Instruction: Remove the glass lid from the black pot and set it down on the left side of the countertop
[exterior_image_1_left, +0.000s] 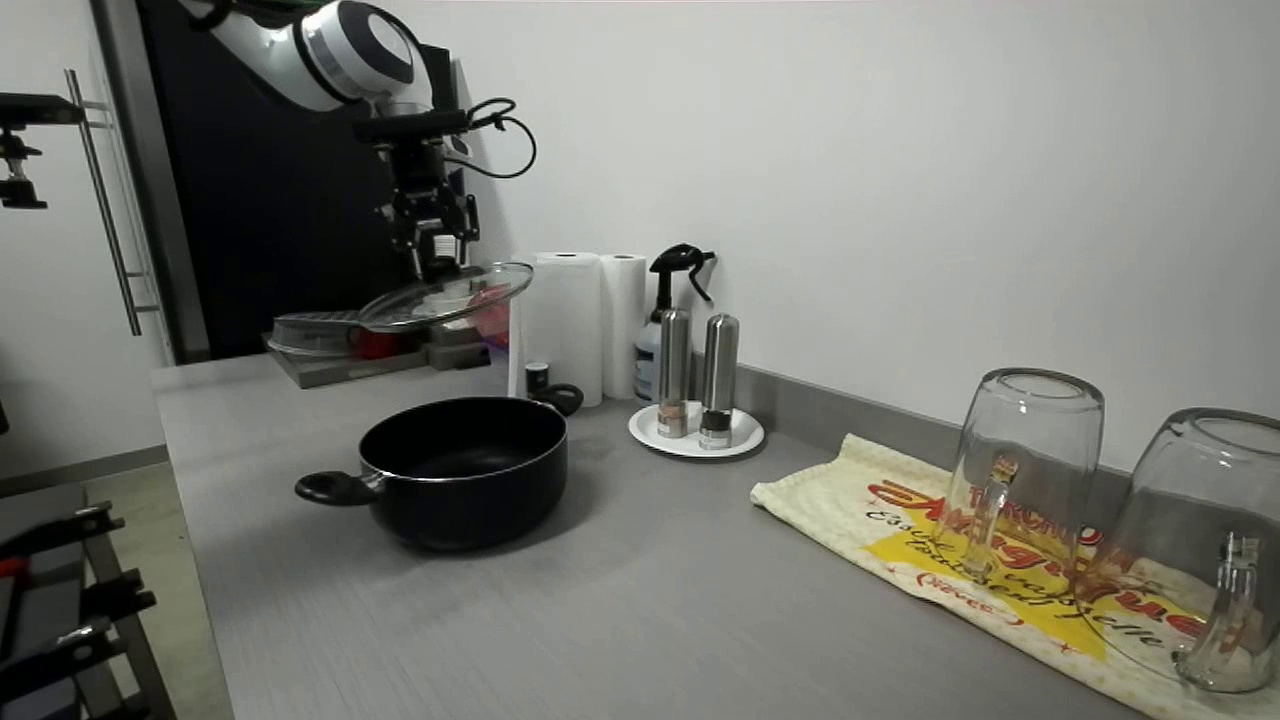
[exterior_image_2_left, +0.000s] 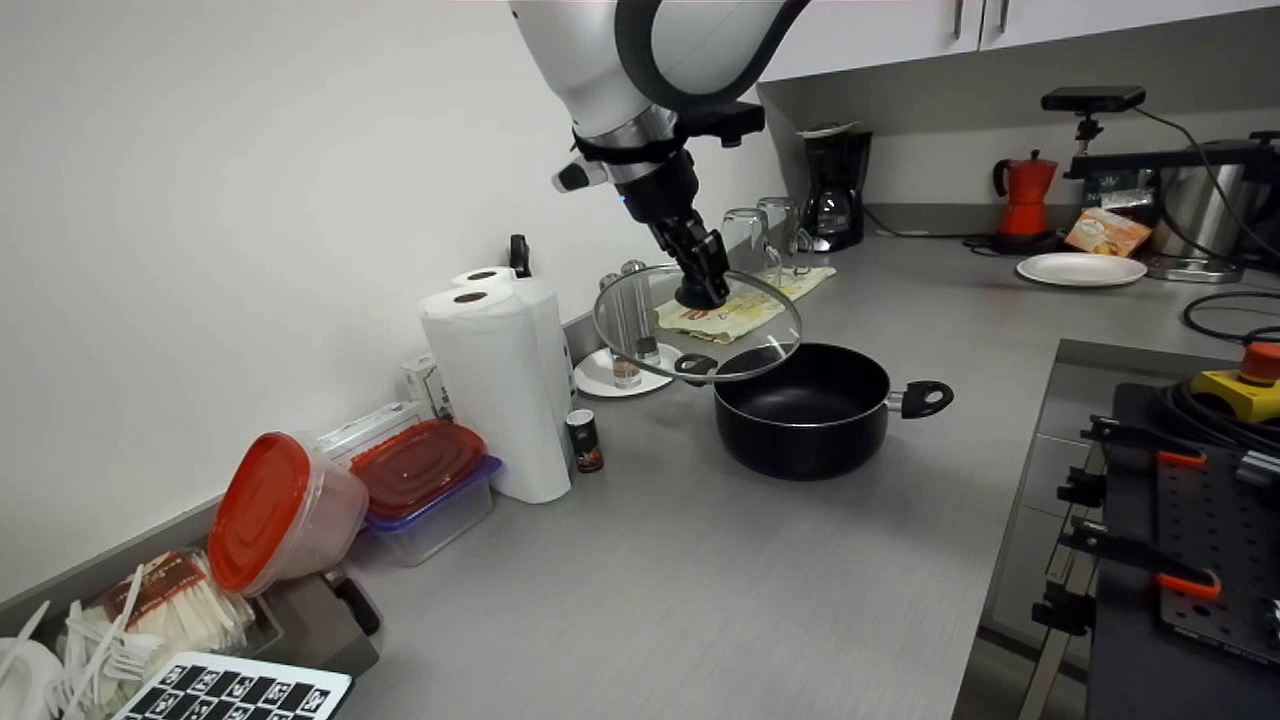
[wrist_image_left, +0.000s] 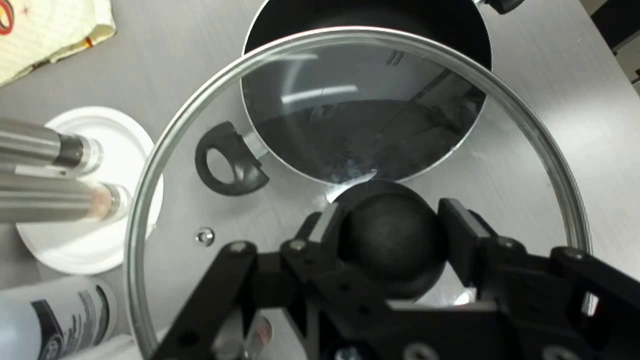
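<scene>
The glass lid (exterior_image_1_left: 400, 308) hangs in the air, tilted, in both exterior views (exterior_image_2_left: 640, 345). My gripper (exterior_image_1_left: 440, 262) is shut on its black knob; in the wrist view the gripper's fingers (wrist_image_left: 392, 230) sit on both sides of the knob, and the lid (wrist_image_left: 285, 220) spreads below. The black pot (exterior_image_1_left: 470, 510) stands uncovered on the grey countertop (exterior_image_1_left: 600, 640), its dark inside showing. In an exterior view the lid is above and towards the paper-towel side of the pot (exterior_image_2_left: 800, 440). In the wrist view the lid overlaps part of the pot (wrist_image_left: 400, 15).
Paper towel rolls (exterior_image_2_left: 500, 390), a small dark jar (exterior_image_2_left: 585, 440) and plastic containers (exterior_image_2_left: 290, 510) line the wall. Two metal grinders stand on a white plate (exterior_image_1_left: 745, 435) near a spray bottle (exterior_image_1_left: 648, 350). Two upturned glasses (exterior_image_1_left: 1030, 450) stand on a patterned cloth (exterior_image_1_left: 830, 490).
</scene>
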